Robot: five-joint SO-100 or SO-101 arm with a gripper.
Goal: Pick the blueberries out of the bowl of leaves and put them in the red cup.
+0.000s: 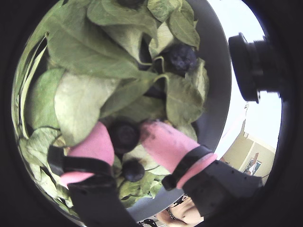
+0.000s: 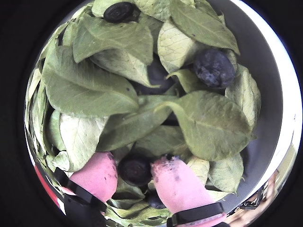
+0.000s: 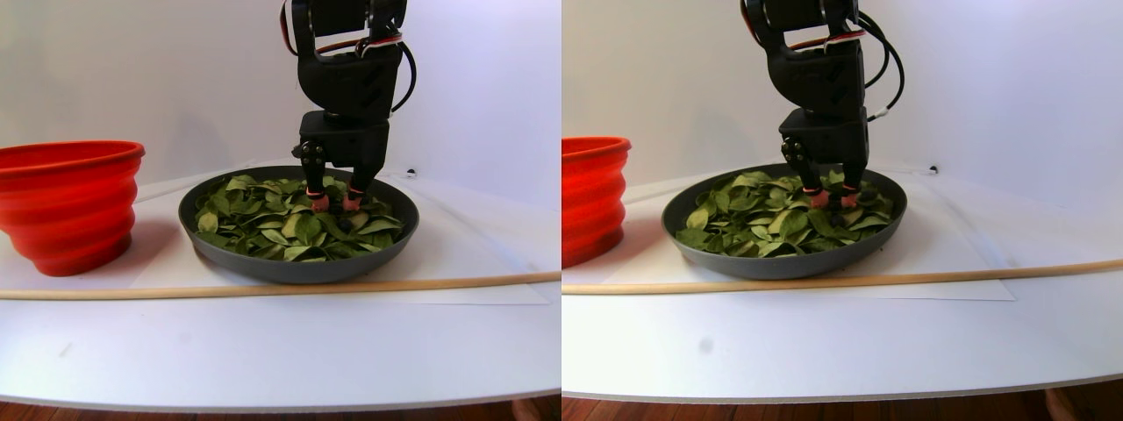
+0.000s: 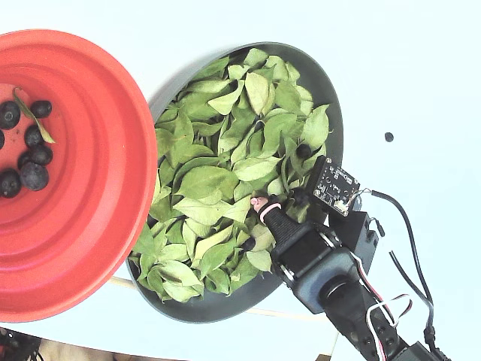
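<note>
The dark grey bowl [image 4: 331, 98] holds many green leaves [image 4: 203, 184]. My gripper [image 1: 125, 130] reaches down into its right part in the fixed view. Both pink fingertips press on one blueberry [image 1: 124, 137] that lies among the leaves, also seen as the blueberry [image 2: 135, 170] between the pads. Another blueberry [image 2: 214, 67] sits uncovered further ahead near the bowl wall, and a third [image 2: 121, 11] shows at the top edge. The red cup [image 4: 90, 226] stands left of the bowl with several blueberries [image 4: 30, 154] and a leaf inside.
A thin wooden stick [image 3: 263, 288] lies on the white table in front of the bowl [image 3: 298, 267] and the red cup [image 3: 70, 206]. A small black speck [image 4: 388, 137] lies on the table right of the bowl. Cables trail from the arm.
</note>
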